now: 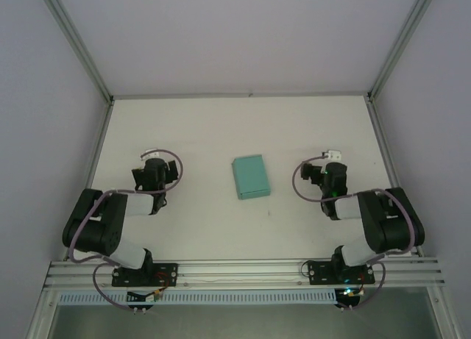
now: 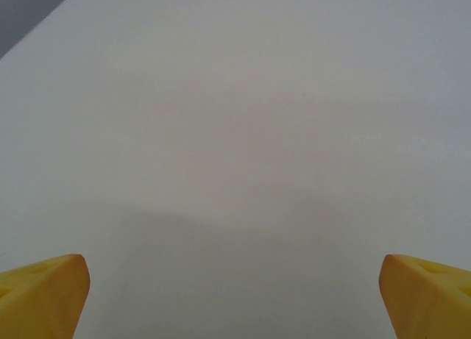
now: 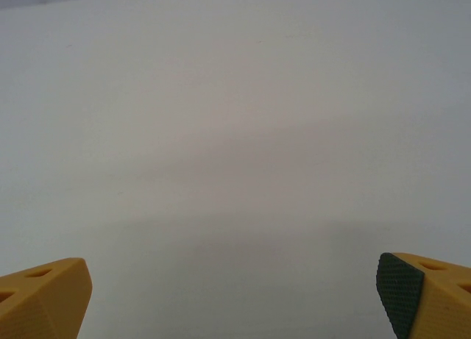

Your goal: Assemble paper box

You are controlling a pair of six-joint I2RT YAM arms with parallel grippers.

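The paper box (image 1: 250, 176) is a small flat teal-green rectangle lying on the white table (image 1: 221, 126) near its middle, between the two arms. My left gripper (image 1: 152, 159) is well to its left, folded back near its base. In the left wrist view its yellow fingers (image 2: 44, 295) stand far apart with bare table between them, so the left gripper (image 2: 235, 298) is open. My right gripper (image 1: 333, 160) is to the box's right. Its yellow fingers (image 3: 44, 298) are also wide apart over bare table, and the right gripper (image 3: 235, 298) is open. Neither touches the box.
White walls with metal frame posts (image 1: 77, 41) enclose the table on three sides. An aluminium rail (image 1: 243, 269) with both arm bases runs along the near edge. Grey cables (image 1: 302, 179) loop beside each wrist.
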